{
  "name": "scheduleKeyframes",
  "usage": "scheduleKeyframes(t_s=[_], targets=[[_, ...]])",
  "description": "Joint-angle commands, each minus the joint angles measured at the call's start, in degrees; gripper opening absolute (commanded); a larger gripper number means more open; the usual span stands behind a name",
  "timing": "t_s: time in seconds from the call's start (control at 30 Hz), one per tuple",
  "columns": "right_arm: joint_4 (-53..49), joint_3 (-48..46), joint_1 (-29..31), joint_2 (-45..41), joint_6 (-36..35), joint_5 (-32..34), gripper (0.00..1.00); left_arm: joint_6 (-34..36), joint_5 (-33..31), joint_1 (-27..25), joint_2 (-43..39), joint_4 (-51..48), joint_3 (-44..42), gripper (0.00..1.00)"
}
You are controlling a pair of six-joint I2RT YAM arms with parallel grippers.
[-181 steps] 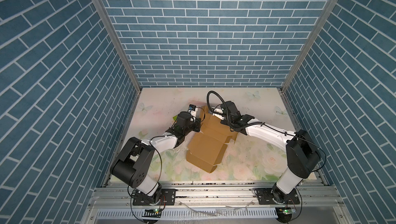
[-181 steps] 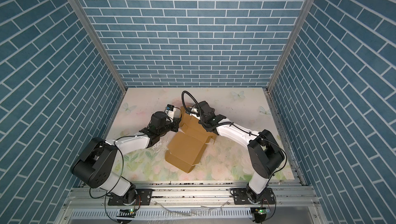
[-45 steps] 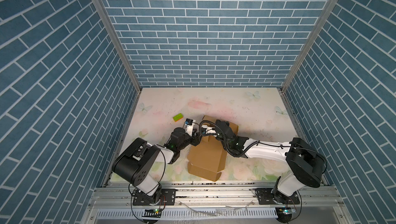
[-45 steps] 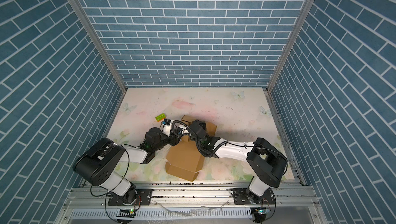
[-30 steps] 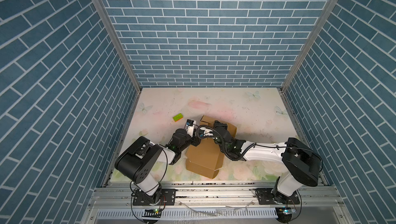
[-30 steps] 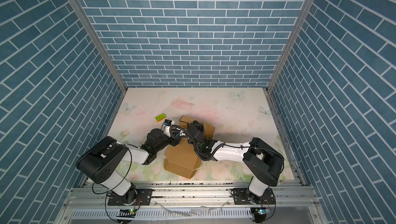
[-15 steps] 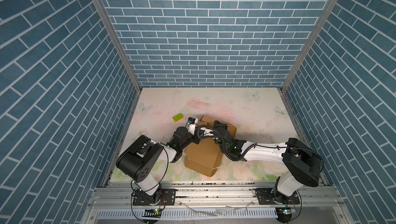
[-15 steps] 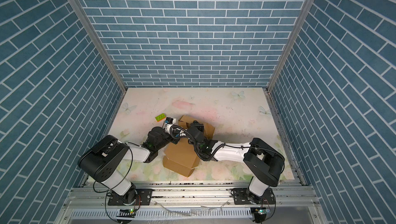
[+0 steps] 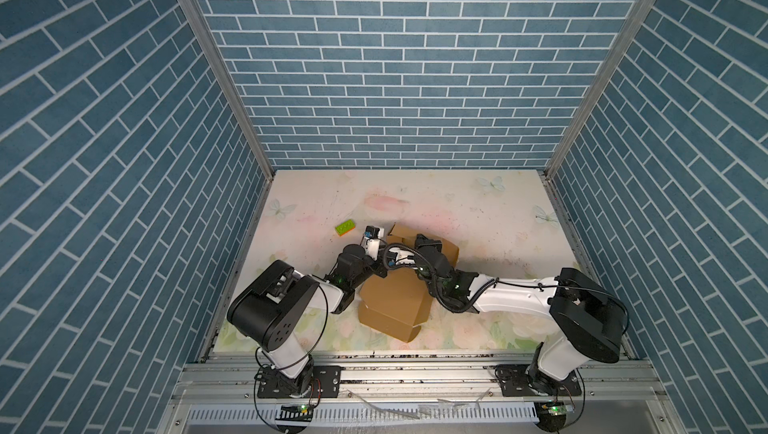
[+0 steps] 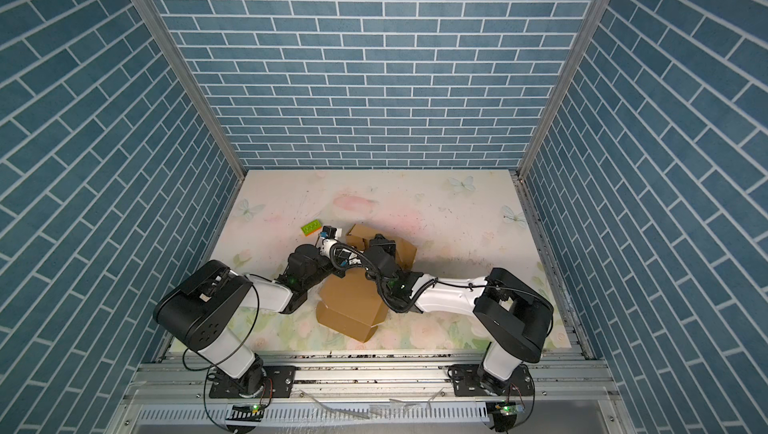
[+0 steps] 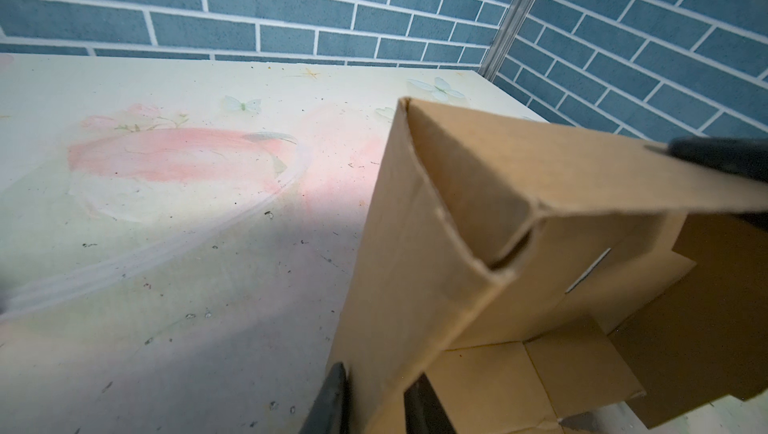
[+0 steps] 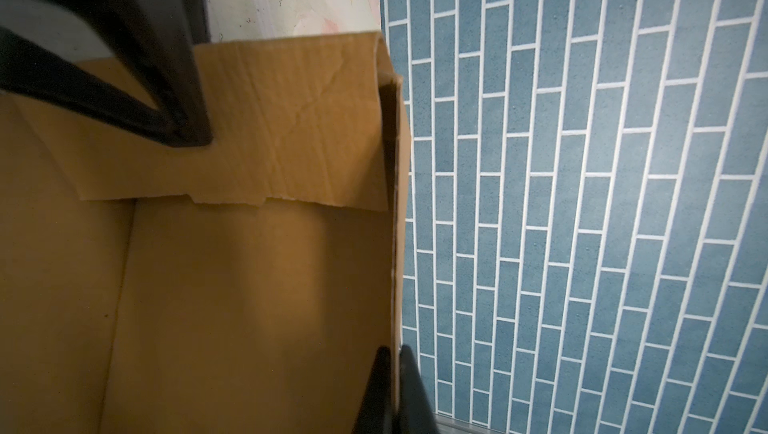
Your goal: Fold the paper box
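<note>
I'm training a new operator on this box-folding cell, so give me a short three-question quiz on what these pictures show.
1. True or false: the green brick lies inside the paper box.
2. What does the right gripper pinch? A) a wall edge of the box B) the brick C) nothing
3. In the left wrist view, what stands between the fingers of the left gripper?

Key
1. False: it lies on the table, apart from the box.
2. A
3. A cardboard wall of the box.
</note>
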Motion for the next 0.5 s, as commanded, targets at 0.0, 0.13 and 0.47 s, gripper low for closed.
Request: scheduleKeyframes(t_s=[0.0,0.13,0.47], targets=[[-1.71,-0.89,0.60,-0.42,0.47,-2.09,0.01,0.08,-0.45,-0.11,-1.06,-0.02,1.75,0.26],[-1.64,-0.93,0.62,-0.38,0.60,-2.19,0.01,0.18,0.35,-0.12,-1.47,-1.69,2.73,0.46],[-1.57,-0.68,0.27,-0.39,0.80,-2.44,0.01,0.17,-2.05,-0.22,-2.55,-4.50,3.52,0.20]])
